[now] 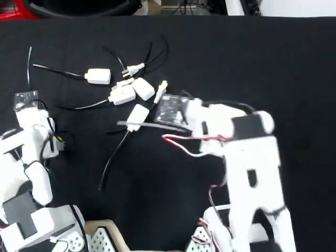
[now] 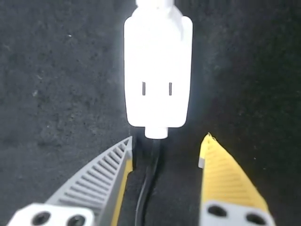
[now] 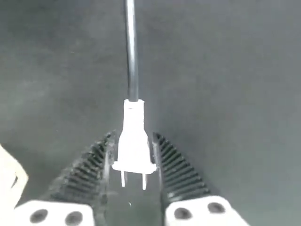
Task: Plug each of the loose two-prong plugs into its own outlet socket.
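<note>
In the left wrist view a white outlet socket (image 2: 157,80) lies face up with two slots showing, just beyond my left gripper (image 2: 167,141). That gripper is open, and the socket's black cord (image 2: 148,188) runs between its fingers. My right gripper (image 3: 133,136) is shut on a white two-prong plug (image 3: 134,150); the prongs point back at the camera and its black cord (image 3: 131,52) leads away. From above, the right gripper (image 1: 169,107) sits by that plug (image 1: 160,90) at the cluster's right edge. The left gripper (image 1: 27,100) is at the far left.
Three more white sockets (image 1: 122,95) (image 1: 143,88) (image 1: 137,114) and one (image 1: 97,76) farther left lie bunched on the black mat (image 1: 262,63). A second loose plug (image 1: 134,69) sits behind them. Thin black cords fan out around the cluster. A socket corner (image 3: 9,176) shows beside the right fingers.
</note>
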